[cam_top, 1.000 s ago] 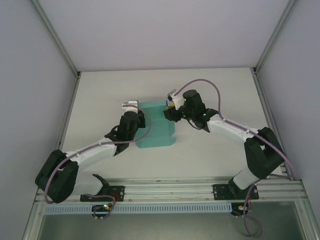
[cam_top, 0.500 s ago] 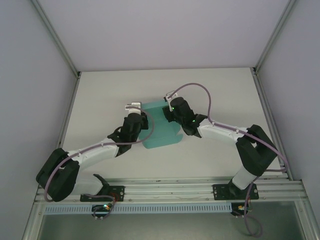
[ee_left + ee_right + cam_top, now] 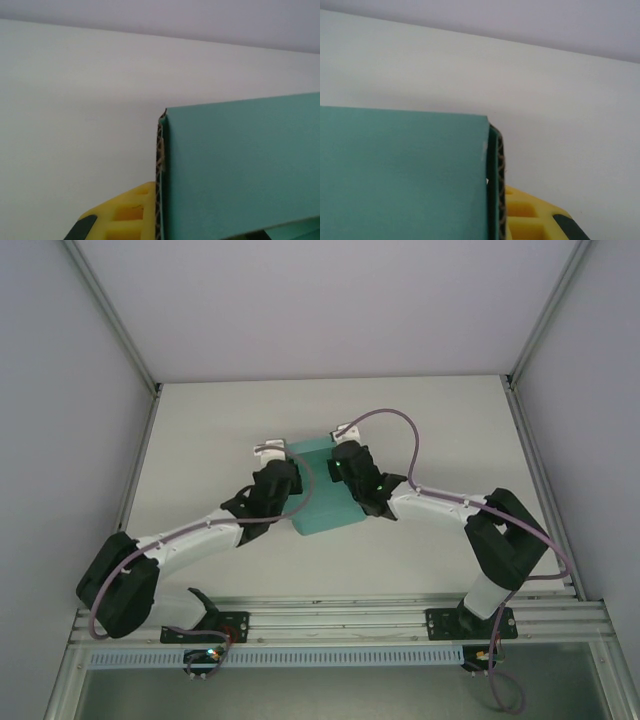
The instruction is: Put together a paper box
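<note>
On the white table [image 3: 200,420], teal-green paper box [image 3: 322,508], corrugated edges

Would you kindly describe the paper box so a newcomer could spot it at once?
On the white table, look near the middle, where the two arms meet. The paper box sits between the left gripper and the right gripper, each shut on one side of it. It alone is teal-green among white and black parts.

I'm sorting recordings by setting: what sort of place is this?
Probably a lab test cell: a white tabletop walled by plain pale panels, an aluminium frame rail along the near edge, and a teal-green corrugated card box on it.
</note>
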